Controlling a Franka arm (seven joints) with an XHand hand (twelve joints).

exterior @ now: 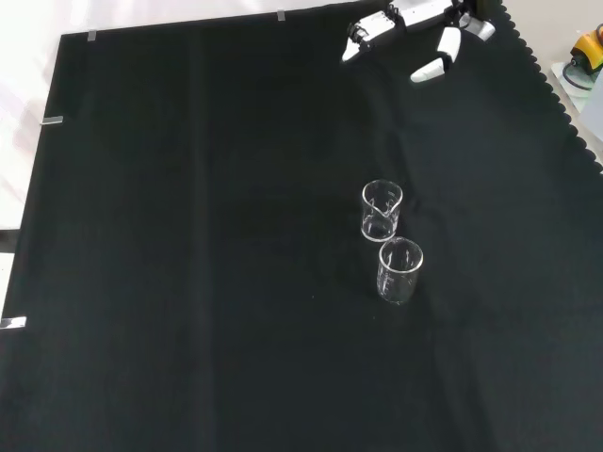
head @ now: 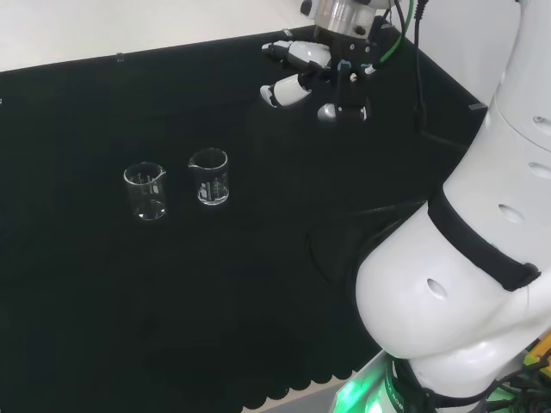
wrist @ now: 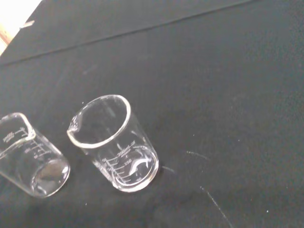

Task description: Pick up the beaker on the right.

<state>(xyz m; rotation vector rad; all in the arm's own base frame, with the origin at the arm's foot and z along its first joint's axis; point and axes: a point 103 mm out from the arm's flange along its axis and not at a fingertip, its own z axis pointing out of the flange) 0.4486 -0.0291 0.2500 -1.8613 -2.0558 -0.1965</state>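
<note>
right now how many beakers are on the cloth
2, both upright and empty, side by side mid-cloth in the head view: left beaker and right beaker, close but apart. The hand hovers farther right, holding nothing.

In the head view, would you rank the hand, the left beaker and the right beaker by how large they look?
1. The hand looks largest, spread above the cloth.
2. The left beaker and right beaker look alike, so I would not rank them.

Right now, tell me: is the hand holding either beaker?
No. In the head view the hand hangs above the cloth, well apart from the two beakers, which stand upright and untouched.
</note>
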